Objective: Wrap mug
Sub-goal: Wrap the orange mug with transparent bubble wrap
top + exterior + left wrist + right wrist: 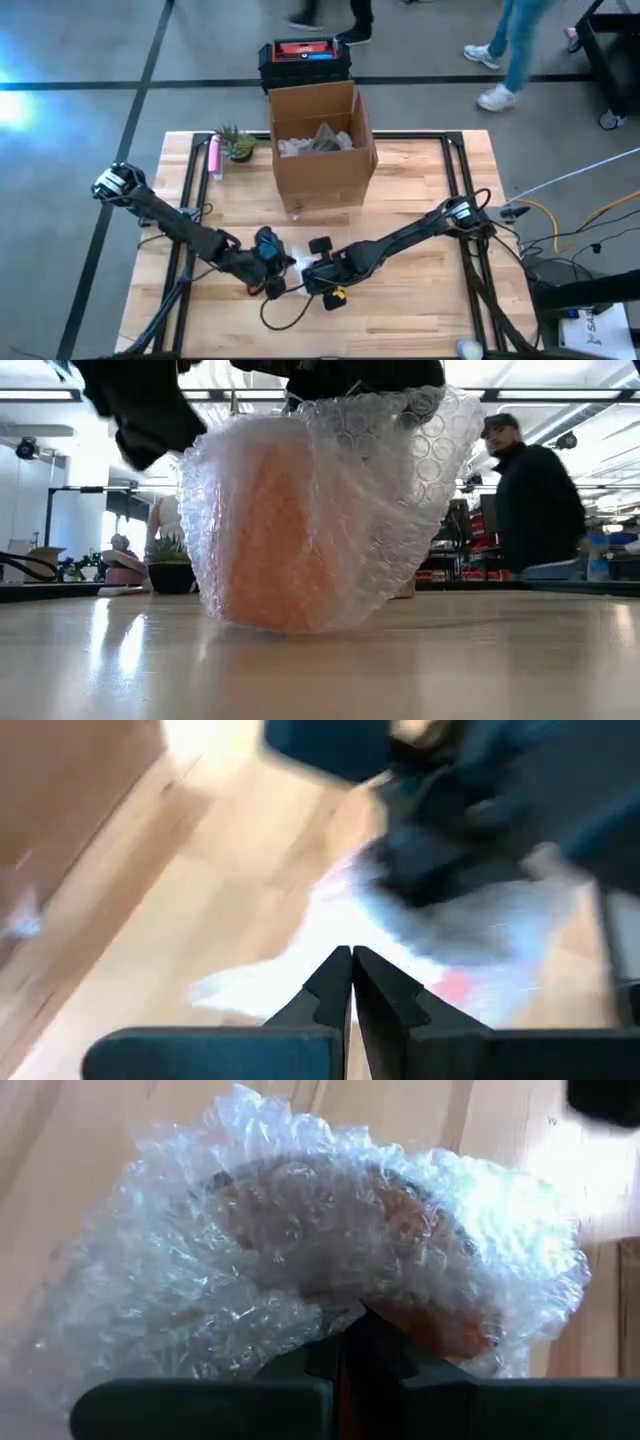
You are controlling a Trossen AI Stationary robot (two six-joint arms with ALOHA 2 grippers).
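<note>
An orange mug (265,530) stands on the wooden table near its front middle, swathed in clear bubble wrap (400,480). In the high view the bundle (300,268) lies between the two grippers. My right gripper (368,1328) is shut on the wrap at the mug's top. My left gripper (351,960) is shut just to the bundle's left, its tips at the wrap's edge (260,985); whether it touches the wrap I cannot tell. Both grippers' dark bodies (330,380) hang over the mug in the low view. My right gripper pinches the bubble wrap (330,1305) between its two fingers where it lies over the mug's rim. The fingers come slanting down from the table's right side. The mug stands upright on the table and the wrap bulges loosely round it.
An open cardboard box (322,150) with packing material stands at the table's far middle, with a small plant (236,143) and a pink object (214,158) to its left. A black cable loop (285,312) lies near the front edge. People walk beyond the table.
</note>
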